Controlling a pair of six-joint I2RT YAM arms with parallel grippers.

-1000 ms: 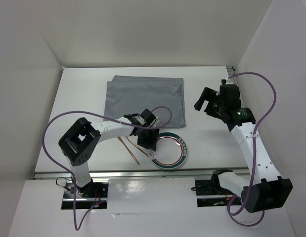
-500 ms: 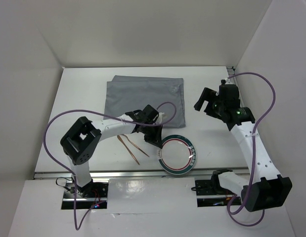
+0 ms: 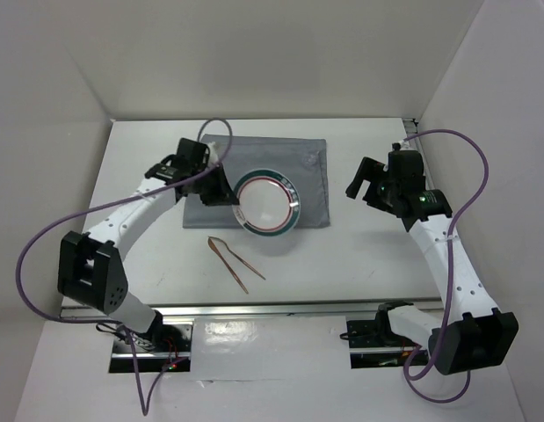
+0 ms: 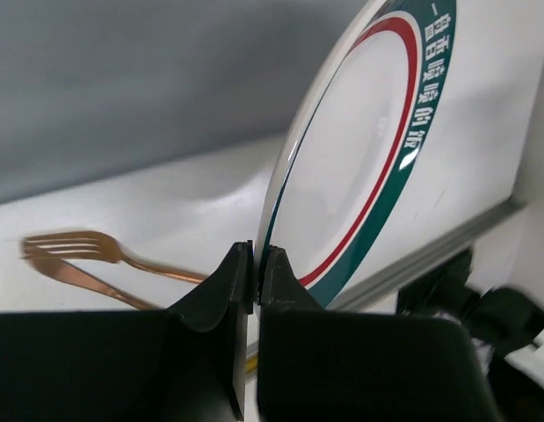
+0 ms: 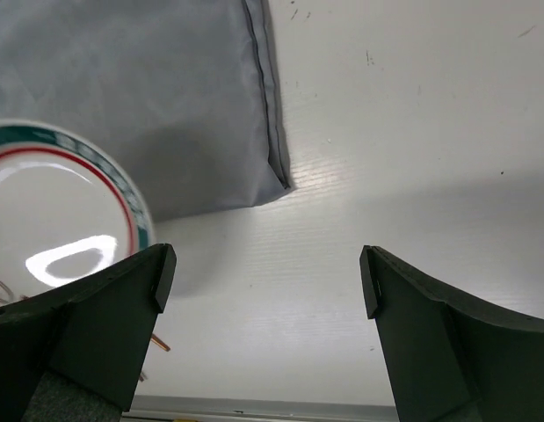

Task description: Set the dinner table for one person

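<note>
On the left side of the white dinner table [image 3: 377, 255], the left arm reaches out to the far part of the table. Its left gripper [image 3: 232, 199] is clenched tight on the left edge of a plate [image 3: 267, 202]. In the left wrist view, the two black fingers [image 4: 210, 294] pinch the thin rim of the plate [image 4: 359, 158] between them. The plate is round and white, with a green ring and a red ring near its edge. It is above the grey cloth [image 3: 298, 158], which lies flat on the far middle part of the table. The plate is tipped a little. I cannot tell if it touches the cloth.

Nearer than the plate, two thin copper-coloured pieces of cutlery [image 3: 239, 261] lie on the bare table. Their far ends meet in a V shape. One of them is a fork [image 4: 74, 249]. I cannot tell what the other one is.

On the right side, the right gripper [image 3: 363, 183] is up above the bare table, just beside the right edge of the cloth. Its fingers are spread wide apart and nothing is between them. The right wrist view looks down between them at the white table [image 5: 386, 176], a corner of the cloth [image 5: 148, 88] and part of the plate [image 5: 61, 202].
</note>
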